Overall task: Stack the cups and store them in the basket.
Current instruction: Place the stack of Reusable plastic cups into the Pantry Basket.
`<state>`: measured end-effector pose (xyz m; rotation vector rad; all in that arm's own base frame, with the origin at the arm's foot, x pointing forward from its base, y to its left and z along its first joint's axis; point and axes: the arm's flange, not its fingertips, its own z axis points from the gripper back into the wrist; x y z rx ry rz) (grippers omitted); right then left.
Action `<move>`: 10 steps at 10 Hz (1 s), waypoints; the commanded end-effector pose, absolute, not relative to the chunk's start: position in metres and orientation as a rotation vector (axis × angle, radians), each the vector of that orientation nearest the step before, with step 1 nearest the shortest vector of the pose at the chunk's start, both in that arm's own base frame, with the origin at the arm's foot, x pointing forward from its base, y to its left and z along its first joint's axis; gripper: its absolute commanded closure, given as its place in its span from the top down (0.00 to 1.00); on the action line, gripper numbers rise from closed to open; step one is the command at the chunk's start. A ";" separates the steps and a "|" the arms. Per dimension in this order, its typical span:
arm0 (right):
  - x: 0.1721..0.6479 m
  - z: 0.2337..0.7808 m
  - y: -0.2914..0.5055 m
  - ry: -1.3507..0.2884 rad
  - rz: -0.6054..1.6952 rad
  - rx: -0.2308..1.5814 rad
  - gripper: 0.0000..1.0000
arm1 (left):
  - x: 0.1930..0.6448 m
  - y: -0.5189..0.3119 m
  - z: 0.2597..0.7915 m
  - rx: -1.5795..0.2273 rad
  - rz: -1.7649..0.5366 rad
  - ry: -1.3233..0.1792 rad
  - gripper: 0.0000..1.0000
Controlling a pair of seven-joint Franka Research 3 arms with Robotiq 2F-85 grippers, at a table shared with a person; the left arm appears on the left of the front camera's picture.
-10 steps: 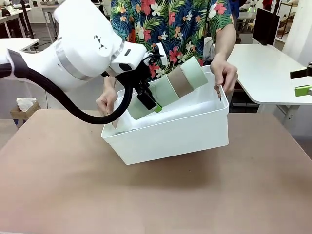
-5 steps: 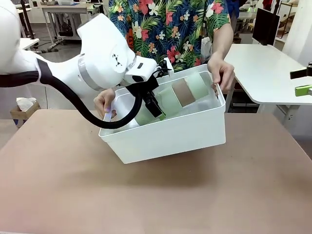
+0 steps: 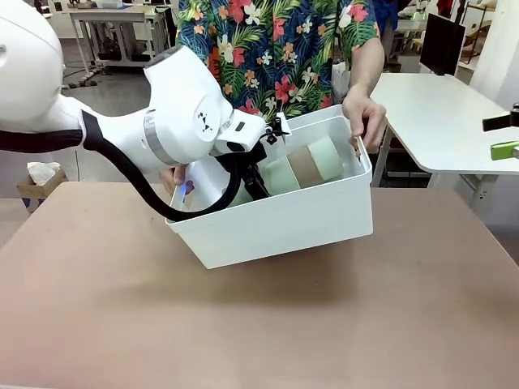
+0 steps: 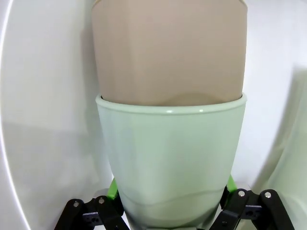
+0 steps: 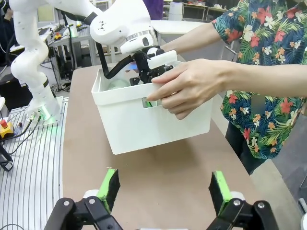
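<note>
Watching from my remote station, I log this moment as follows.

Left end effector (image 4: 170, 211): I see its green pads clamped on both sides of the lowest mint cup (image 4: 170, 163) of the stack; in the front view it reaches down inside the basket (image 3: 284, 227).

Cup stack (image 3: 304, 166): lying tilted inside the basket, mint, then brown (image 3: 302, 164), then mint (image 3: 326, 156) toward the far right; the wrist view shows the brown cup (image 4: 170, 48) nested in the mint one.

Basket: white, tipped with its left side lower, raised off the brown worktop (image 3: 259, 324) as far as I can judge from the shadow below it.

Person: one hand (image 3: 365, 120) grips the basket's far right rim, the other hand (image 3: 174, 180) sits at its left end (partly hidden behind the arm).

Right end effector (image 5: 163, 189): pads spread wide, holding nothing, hanging above the worktop well apart from the basket.
</note>
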<state>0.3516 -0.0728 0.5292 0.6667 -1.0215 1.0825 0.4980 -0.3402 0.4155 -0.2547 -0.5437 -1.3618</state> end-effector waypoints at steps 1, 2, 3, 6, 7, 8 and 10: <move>0.354 0.532 -0.072 -1.046 1.070 0.682 1.00 | 0.502 -0.344 0.421 -0.248 -1.366 -0.557 1.00; 0.354 0.532 -0.072 -1.046 1.070 0.682 1.00 | 0.502 -0.343 0.423 -0.251 -1.361 -0.554 1.00; 0.354 0.532 -0.072 -1.046 1.070 0.682 1.00 | 0.501 -0.341 0.427 -0.252 -1.362 -0.547 1.00; 0.354 0.532 -0.072 -1.046 1.070 0.682 1.00 | 0.486 -0.322 0.462 -0.310 -1.358 -0.560 1.00; 0.354 0.532 -0.072 -1.046 1.070 0.682 1.00 | 0.477 -0.312 0.481 -0.338 -1.364 -0.570 1.00; 0.354 0.532 -0.072 -1.046 1.070 0.682 1.00 | 0.466 -0.299 0.506 -0.397 -1.363 -0.581 1.00; 0.354 0.532 -0.072 -1.046 1.070 0.682 1.00 | 0.443 -0.265 0.549 -0.512 -1.358 -0.622 1.00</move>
